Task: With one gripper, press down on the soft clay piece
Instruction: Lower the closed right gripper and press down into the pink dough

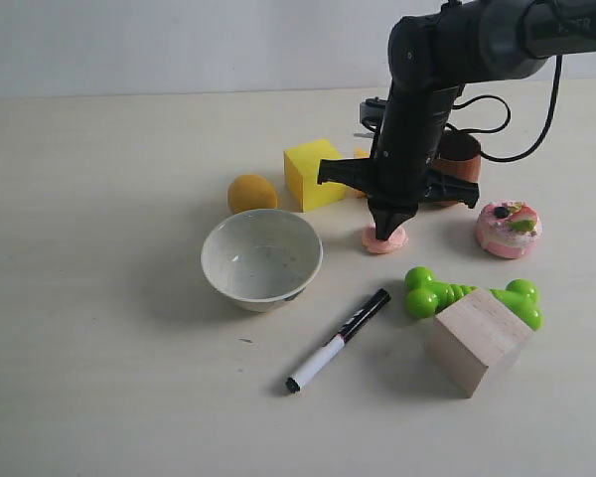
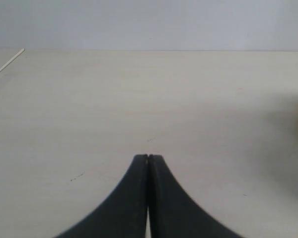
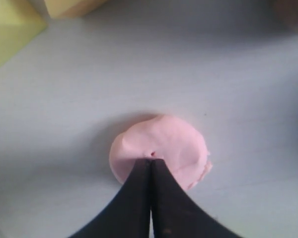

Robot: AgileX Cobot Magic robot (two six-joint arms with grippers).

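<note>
The soft clay piece [image 1: 384, 239] is a small flat salmon-pink lump on the table, right of the white bowl. My right gripper [image 1: 389, 231] comes down on it from above, shut, its joined tips resting on the clay's top. In the right wrist view the clay [image 3: 174, 141] is a round pink disc with a small dent just ahead of the gripper [image 3: 151, 160]. My left gripper [image 2: 148, 157] is shut over bare table with nothing between its fingers; it does not show in the exterior view.
White bowl [image 1: 261, 259], orange ball [image 1: 251, 193] and yellow cube [image 1: 315, 174] lie to the left of the clay. Pink frosted donut toy [image 1: 509, 229], brown cup [image 1: 459, 159], green toy [image 1: 439, 295], wooden block [image 1: 477, 339] and black marker [image 1: 338, 340] lie to the right and front.
</note>
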